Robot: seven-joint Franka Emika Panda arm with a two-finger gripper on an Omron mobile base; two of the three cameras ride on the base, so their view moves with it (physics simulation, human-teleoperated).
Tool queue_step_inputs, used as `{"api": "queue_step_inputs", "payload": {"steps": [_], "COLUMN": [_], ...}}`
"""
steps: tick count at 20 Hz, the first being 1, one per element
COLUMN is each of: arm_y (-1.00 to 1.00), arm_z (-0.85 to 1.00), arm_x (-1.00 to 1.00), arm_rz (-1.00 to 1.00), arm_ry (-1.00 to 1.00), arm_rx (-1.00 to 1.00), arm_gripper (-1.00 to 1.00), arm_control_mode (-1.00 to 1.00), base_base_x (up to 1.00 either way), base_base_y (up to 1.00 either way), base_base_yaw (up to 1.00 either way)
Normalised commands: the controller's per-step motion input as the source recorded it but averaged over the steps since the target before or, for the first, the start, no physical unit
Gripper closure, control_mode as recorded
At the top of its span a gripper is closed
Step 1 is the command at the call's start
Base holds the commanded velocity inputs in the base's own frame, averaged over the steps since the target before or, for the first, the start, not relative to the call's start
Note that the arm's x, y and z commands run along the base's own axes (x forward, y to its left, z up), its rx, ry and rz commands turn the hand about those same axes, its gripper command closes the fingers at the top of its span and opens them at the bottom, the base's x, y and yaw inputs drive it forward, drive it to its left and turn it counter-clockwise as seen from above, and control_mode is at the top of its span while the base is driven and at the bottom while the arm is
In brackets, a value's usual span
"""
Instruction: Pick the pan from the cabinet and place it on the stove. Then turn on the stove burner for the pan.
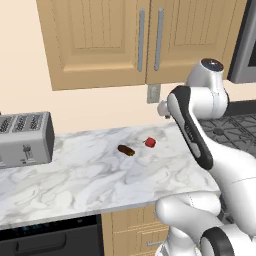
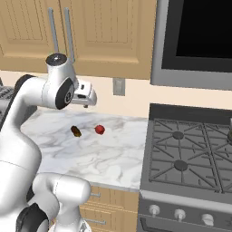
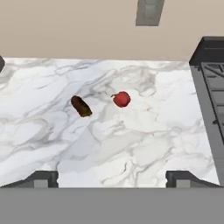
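Desk: we log a white marble top with grey veins, smooth and flat.
Small items: we count a round red fruit and an oblong brown piece near each other on the desk.
Cabinet: tan wood, panelled doors shut, two long grey bar handles; we cannot see what it contains, the pan included.
Stove: black grates, round burners, silver front with round knobs, just right of the desk.
Toaster: boxy silver metal, on the desk's left.
Gripper: we find it open and empty, above the desk.
Outlet: grey plate on the beige wall.
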Motion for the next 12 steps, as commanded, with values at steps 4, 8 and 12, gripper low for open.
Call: {"api": "queue_step_inputs", "payload": {"steps": [4, 8, 12], "arm_y": [0.34, 0.45, 0.41], "arm_z": [0.51, 0.58, 0.60], "arm_x": [-0.02, 0.00, 0.06], "arm_rz": [0.00, 0.00, -0.01], "arm_ry": [-0.26, -0.22, -0.20], "arm_rx": [0.00, 0.00, 0.00], "arm_gripper": [-1.00, -1.00, -1.00], "arm_control_mode": [-1.00, -1.00, -1.00], "base_base_x": [0.00, 0.00, 0.00], "base_base_y": [0.00, 0.00, 0.00], "base_base_yaw": [0.00, 0.00, 0.00]}}
